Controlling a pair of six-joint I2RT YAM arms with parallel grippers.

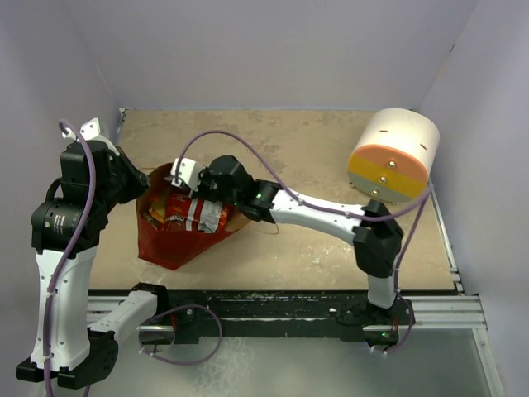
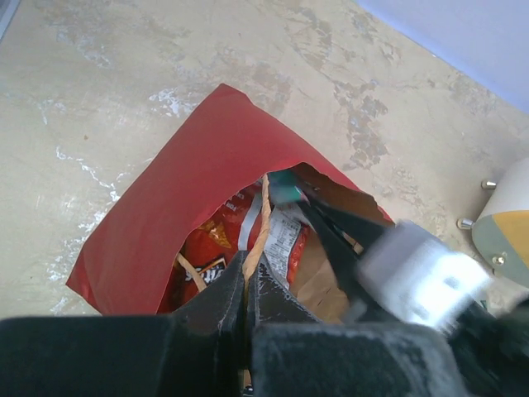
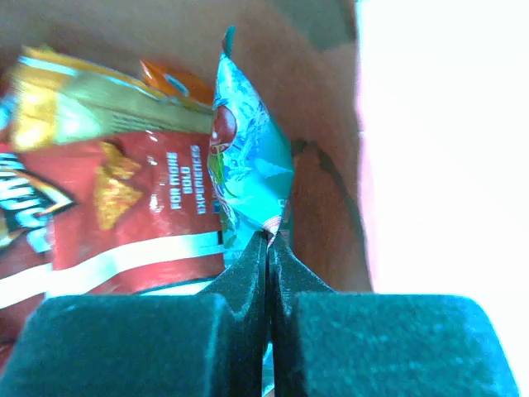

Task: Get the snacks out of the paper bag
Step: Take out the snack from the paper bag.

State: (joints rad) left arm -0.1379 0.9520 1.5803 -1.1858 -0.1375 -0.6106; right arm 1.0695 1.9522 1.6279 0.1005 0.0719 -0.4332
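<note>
The paper bag (image 1: 169,246), red outside and brown inside, stands on the table with its mouth facing up. My left gripper (image 2: 248,263) is shut on the thin tan handle of the bag (image 2: 182,190) and holds the mouth up. My right gripper (image 3: 269,238) reaches inside the bag and is shut on the lower corner of a teal-green snack packet (image 3: 248,161). That teal-green packet (image 2: 286,187) also shows at the tip of the right gripper in the left wrist view. A red and silver snack packet (image 3: 132,215) lies beside it in the bag, with an orange packet (image 3: 169,80) behind.
A white cylinder with an orange and yellow band (image 1: 393,157) stands at the back right of the wooden table (image 1: 314,248). White walls close in the left, back and right sides. The right arm (image 1: 314,211) stretches across the middle of the table.
</note>
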